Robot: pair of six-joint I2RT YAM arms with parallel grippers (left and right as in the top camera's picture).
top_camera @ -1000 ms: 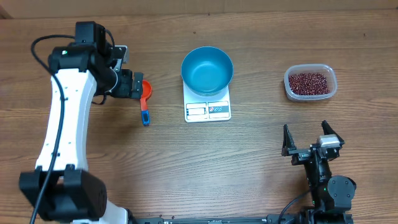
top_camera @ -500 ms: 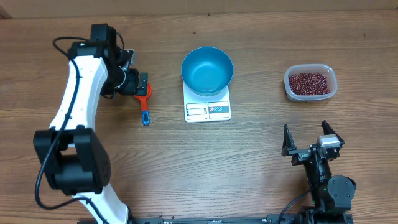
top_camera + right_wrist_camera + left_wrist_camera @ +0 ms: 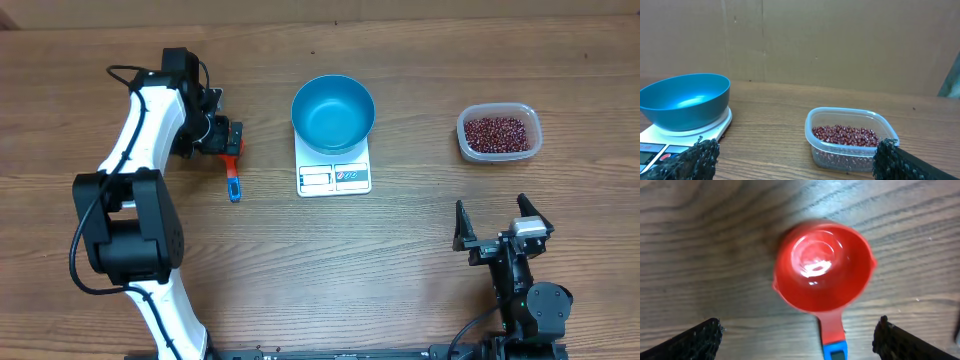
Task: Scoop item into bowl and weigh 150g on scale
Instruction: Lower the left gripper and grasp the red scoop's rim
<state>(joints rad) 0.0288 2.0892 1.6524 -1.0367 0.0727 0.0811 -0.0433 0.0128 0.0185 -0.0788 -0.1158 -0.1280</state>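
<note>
Bright even light is covering the brown wooden table point(image 3: 400, 280), shadows are falling soft and short, left wrist view is smearing with white glare inside the glossy orange-red plastic scoop point(image 3: 822, 270), pale sheen is showing inside the round blue bowl point(image 3: 685, 100).

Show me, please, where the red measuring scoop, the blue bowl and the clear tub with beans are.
red measuring scoop point(image 3: 822, 270), left wrist view, inside of its cup.
blue bowl point(image 3: 333, 112), overhead view, bare inner bottom.
clear tub point(image 3: 811, 131), right wrist view, its left wall.
</note>
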